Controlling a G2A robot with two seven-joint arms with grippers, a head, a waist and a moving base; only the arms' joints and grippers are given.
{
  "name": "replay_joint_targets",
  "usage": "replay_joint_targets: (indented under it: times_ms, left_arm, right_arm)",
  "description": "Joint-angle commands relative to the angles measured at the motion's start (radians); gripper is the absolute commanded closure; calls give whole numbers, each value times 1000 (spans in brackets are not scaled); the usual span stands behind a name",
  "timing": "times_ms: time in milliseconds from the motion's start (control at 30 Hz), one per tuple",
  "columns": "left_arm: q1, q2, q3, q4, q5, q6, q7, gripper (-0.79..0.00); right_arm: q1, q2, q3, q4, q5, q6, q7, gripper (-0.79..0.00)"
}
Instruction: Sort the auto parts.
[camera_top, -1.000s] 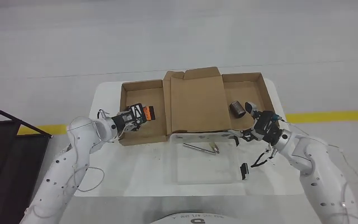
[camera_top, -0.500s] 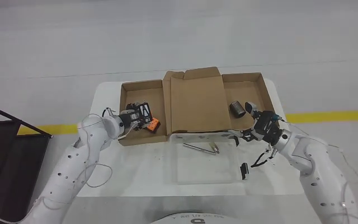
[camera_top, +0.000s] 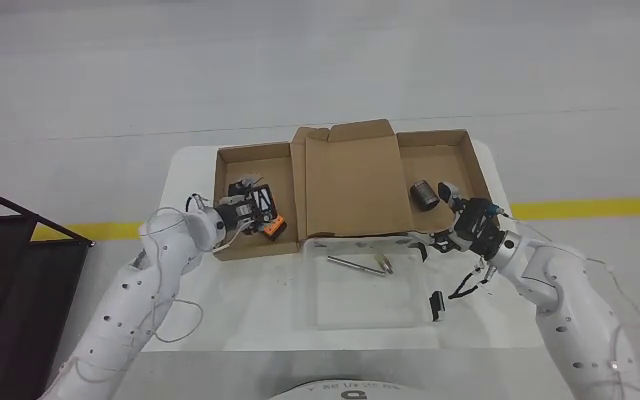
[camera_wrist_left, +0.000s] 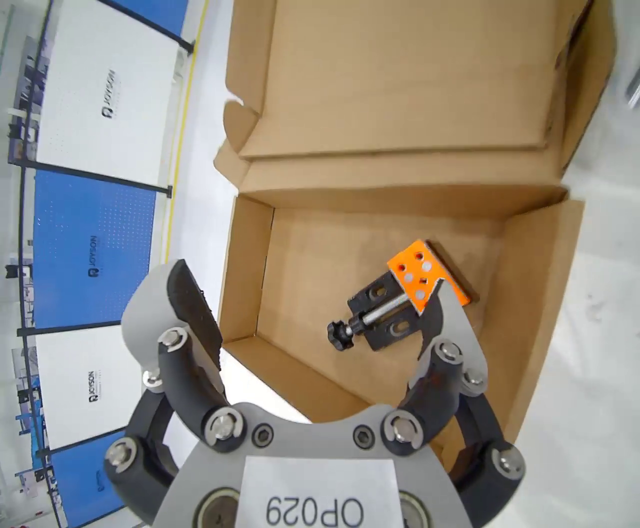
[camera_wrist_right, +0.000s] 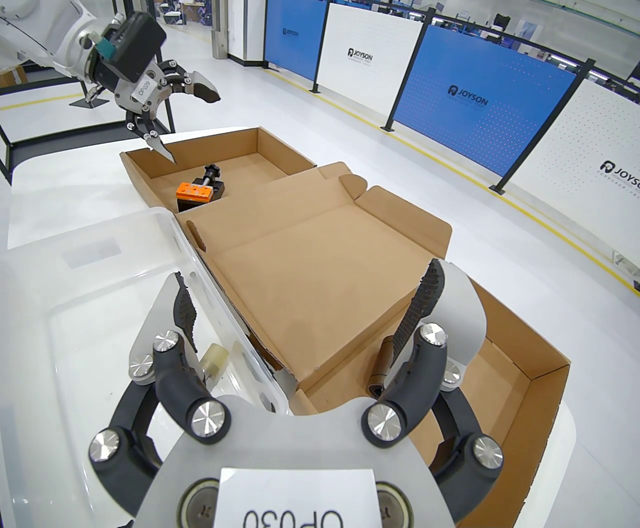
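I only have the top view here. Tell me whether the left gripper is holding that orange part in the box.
Observer: No. In the left wrist view the left gripper is open. The orange part lies on the floor of the cardboard box, with the gripper above it.
Operator: Describe the part.
Observer: It looks like a small clamp, an orange block on a black base, with a metal screw ending in a black knob.
Operator: Now report the right gripper.
Observer: The right gripper is open too, with nothing between its fingers.
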Motion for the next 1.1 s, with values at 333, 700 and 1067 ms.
replay_joint_targets:
  times_ms: [333, 700, 1067]
  left_arm:
    - [148, 36, -232, 8, -274, -144, 551, -785]
    - [169, 34, -223, 114, -267, -106, 613, -785]
    - [169, 34, -223, 114, -267, -106, 613, -785]
  right_arm:
    - [5, 2, -46, -19, -13, -59, 58, -785]
    - [14, 12, -59, -70, 54, -156, 166, -785]
    - [-11, 21, -90, -119, 15, -208, 167, -357]
